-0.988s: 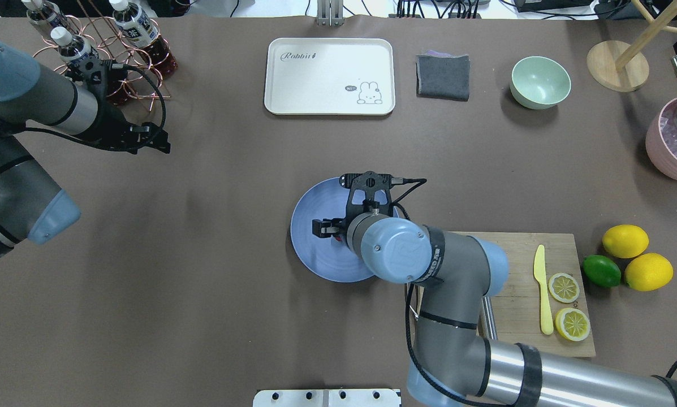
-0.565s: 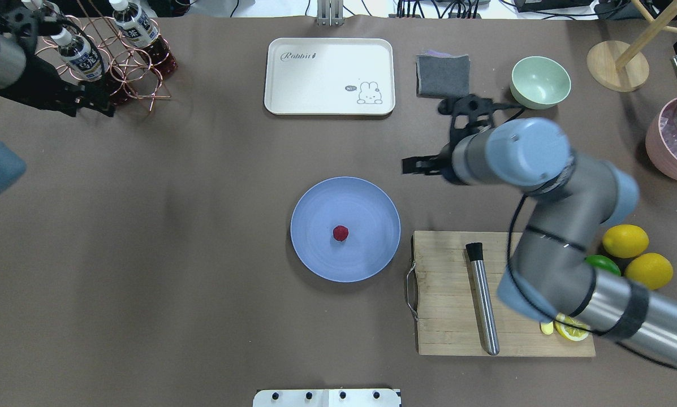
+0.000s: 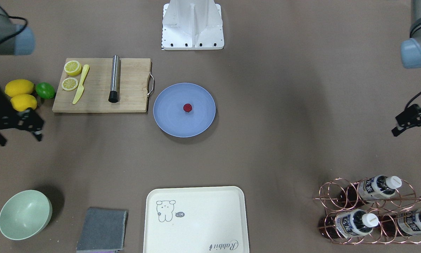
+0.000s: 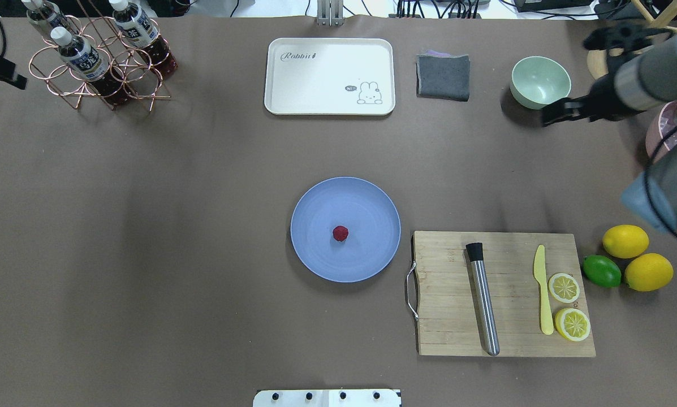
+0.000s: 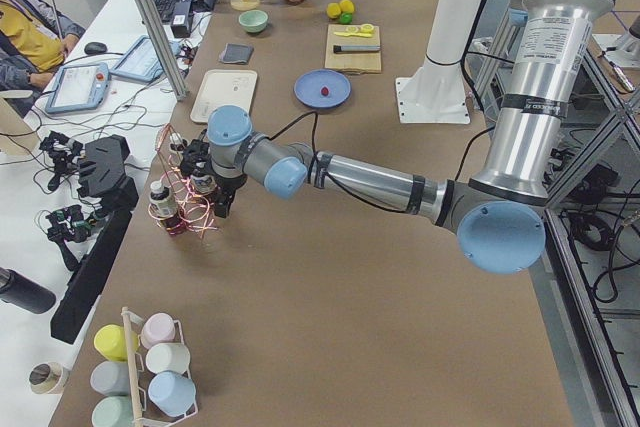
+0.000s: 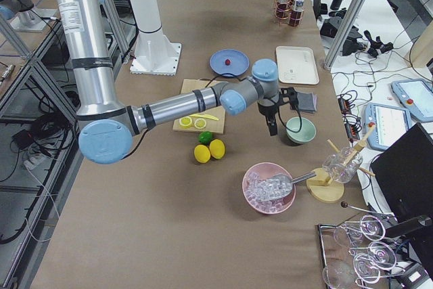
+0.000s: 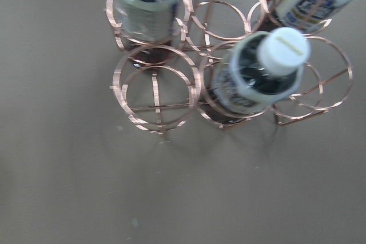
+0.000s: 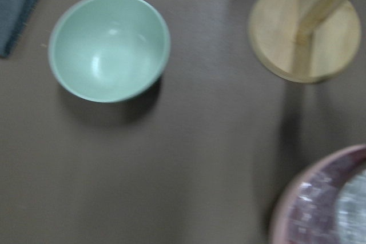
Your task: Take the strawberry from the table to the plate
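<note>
The small dark-red strawberry [image 4: 340, 233] [image 3: 187, 107] lies near the middle of the blue plate [image 4: 372, 209] [image 3: 170, 117], at the centre of the grey-brown table [image 4: 174, 237]. Nothing touches the berry. My right gripper [image 3: 19, 138] [image 4: 548, 117] hangs open and empty far from the plate, close to the green bowl [image 4: 540, 82]. My left gripper [image 3: 410, 134] is also open and empty, at the table's far left edge beside the copper bottle rack [image 4: 98, 56]. Both wrist views show only table and nearby items, no berry.
A wooden cutting board [image 4: 445, 294] right of the plate carries a steel muddler, a yellow knife and lemon slices. Lemons [image 4: 625, 241] and a lime lie beyond it. A cream tray [image 4: 330, 76] and grey cloth [image 4: 443, 75] sit at the back; a pink ice bowl [image 4: 663, 147] stands far right.
My right gripper has let go of the strawberry on the plate, risen and swung back right toward the green bowl. My left arm has drawn back to the left edge.
</note>
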Available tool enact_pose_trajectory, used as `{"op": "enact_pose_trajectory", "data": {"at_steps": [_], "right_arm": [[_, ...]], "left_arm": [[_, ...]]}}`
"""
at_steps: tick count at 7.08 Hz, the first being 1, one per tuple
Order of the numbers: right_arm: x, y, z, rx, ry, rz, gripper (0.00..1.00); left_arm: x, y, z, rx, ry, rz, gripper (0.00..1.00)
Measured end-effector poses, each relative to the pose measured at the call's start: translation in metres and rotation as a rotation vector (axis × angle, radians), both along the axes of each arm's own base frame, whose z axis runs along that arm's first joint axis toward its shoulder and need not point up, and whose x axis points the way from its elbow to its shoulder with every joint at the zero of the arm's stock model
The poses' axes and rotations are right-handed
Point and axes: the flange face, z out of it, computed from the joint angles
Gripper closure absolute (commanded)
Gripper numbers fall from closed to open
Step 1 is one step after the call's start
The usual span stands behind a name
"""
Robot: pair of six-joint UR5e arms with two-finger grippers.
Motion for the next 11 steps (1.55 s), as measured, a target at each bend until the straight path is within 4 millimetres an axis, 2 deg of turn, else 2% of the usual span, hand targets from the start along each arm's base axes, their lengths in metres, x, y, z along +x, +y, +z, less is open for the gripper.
{"op": "enact_pose_trajectory", "data": {"at_steps": [1, 2, 3, 5, 8, 11], "right_arm": [[0.062, 0.008, 0.057, -0.009, 0.002, -0.020, 0.00], [0.109, 0.023, 0.102, -0.012, 0.008, -0.025, 0.00], [0.135, 0.037, 0.126, -0.015, 0.011, -0.021, 0.00], [0.150, 0.048, 0.139, -0.017, 0.008, -0.015, 0.00], [0.151, 0.049, 0.138, -0.016, 0.006, -0.012, 0.00], [0.151, 0.050, 0.139, -0.018, 0.005, -0.012, 0.00]], "left_arm": [[-0.017, 0.009, 0.015, 0.007, -0.012, 0.000, 0.03], [-0.027, 0.018, 0.026, 0.005, -0.018, -0.004, 0.03], [-0.032, 0.024, 0.031, 0.005, -0.022, -0.009, 0.03], [-0.037, 0.028, 0.030, 0.012, -0.026, -0.017, 0.03], [-0.039, 0.039, 0.038, 0.002, -0.027, -0.021, 0.03], [-0.040, 0.042, 0.040, 0.001, -0.028, -0.020, 0.03]]}}
